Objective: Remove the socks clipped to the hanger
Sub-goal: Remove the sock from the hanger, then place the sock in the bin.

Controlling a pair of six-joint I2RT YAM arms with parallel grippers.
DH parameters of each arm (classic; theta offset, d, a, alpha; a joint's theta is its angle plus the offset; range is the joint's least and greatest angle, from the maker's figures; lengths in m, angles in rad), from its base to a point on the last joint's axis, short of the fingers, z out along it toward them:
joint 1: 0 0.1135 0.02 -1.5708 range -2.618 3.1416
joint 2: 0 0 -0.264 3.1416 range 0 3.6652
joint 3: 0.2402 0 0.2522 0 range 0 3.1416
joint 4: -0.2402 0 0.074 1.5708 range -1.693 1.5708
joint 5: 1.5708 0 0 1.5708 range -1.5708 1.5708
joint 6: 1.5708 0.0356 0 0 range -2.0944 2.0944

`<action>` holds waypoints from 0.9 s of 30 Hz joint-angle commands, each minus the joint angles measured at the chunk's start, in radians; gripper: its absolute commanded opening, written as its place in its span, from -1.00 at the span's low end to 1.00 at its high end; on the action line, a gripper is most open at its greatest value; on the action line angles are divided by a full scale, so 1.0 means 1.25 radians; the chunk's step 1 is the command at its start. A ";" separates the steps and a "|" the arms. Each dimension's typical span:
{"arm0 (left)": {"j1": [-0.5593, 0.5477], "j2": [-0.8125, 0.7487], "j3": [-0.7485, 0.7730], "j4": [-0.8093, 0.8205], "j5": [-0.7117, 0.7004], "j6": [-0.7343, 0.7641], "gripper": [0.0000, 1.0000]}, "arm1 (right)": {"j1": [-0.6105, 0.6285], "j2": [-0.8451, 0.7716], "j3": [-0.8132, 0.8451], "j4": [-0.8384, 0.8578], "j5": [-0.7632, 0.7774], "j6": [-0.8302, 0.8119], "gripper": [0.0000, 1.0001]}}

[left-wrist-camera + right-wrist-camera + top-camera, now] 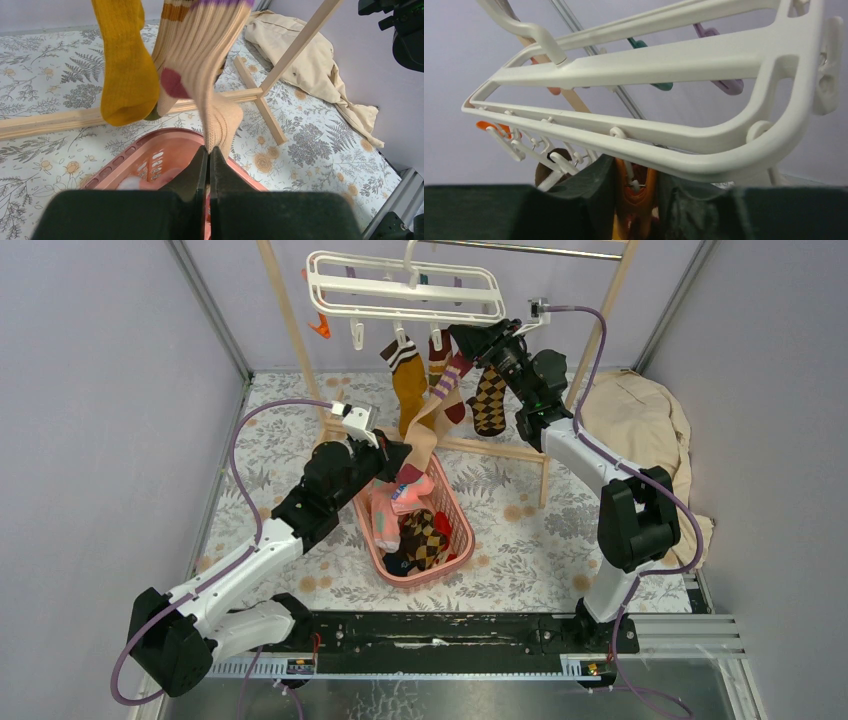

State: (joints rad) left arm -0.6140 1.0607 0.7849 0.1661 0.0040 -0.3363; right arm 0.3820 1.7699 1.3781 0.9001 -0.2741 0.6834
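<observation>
The white hanger (405, 288) hangs from the rod at the back, with several socks clipped under it: a mustard one (408, 380), a beige ribbed one (432, 425), a striped one (456, 395) and a brown argyle one (489, 400). My left gripper (400, 462) is shut on the beige sock's toe (220, 125), its tips (209, 150) pinching the fabric above the basket. The mustard sock (125, 70) hangs just left of it. My right gripper (470, 340) is up under the hanger frame (674, 60). Its jaws (636, 182) press both sides of an orange clip (636, 197).
A pink basket (460, 540) holding several loose socks stands on the floral cloth below the hanger; its rim (145, 142) shows under my left fingers. The wooden rack's legs (545, 455) and base bar (60, 120) frame the hanger. A beige cloth (640, 415) lies at the right.
</observation>
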 commanded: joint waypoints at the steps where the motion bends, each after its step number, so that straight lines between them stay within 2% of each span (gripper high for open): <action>1: 0.007 -0.006 -0.008 0.038 0.017 -0.006 -1.00 | 0.010 -0.030 0.040 -0.009 0.019 -0.046 -0.38; 6: 0.008 -0.006 -0.010 0.037 0.018 -0.008 -1.00 | 0.010 -0.037 0.038 -0.017 0.022 -0.053 -0.77; 8: 0.008 -0.009 -0.012 0.035 0.020 -0.009 -1.00 | 0.010 -0.038 0.039 -0.019 0.020 -0.053 -0.77; 10: 0.008 -0.021 -0.013 0.030 0.025 -0.014 -1.00 | 0.010 -0.039 0.038 -0.020 0.019 -0.053 -0.62; 13: 0.008 -0.050 -0.011 0.021 0.032 -0.023 -1.00 | 0.009 -0.045 0.029 -0.027 0.013 -0.053 -0.01; 15: 0.008 -0.076 -0.011 0.014 0.036 -0.030 -1.00 | 0.009 -0.055 0.010 -0.022 0.014 -0.052 0.23; 21: 0.008 -0.117 -0.009 0.011 0.061 -0.061 -1.00 | 0.010 -0.114 -0.102 -0.009 0.008 -0.046 0.42; 27: 0.008 -0.156 -0.008 0.001 0.092 -0.090 -1.00 | 0.010 -0.216 -0.298 -0.001 0.020 -0.038 0.57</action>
State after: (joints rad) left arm -0.6086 0.9043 0.7708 0.1562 0.0761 -0.4152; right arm 0.3862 1.5974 1.1126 0.8509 -0.2699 0.6350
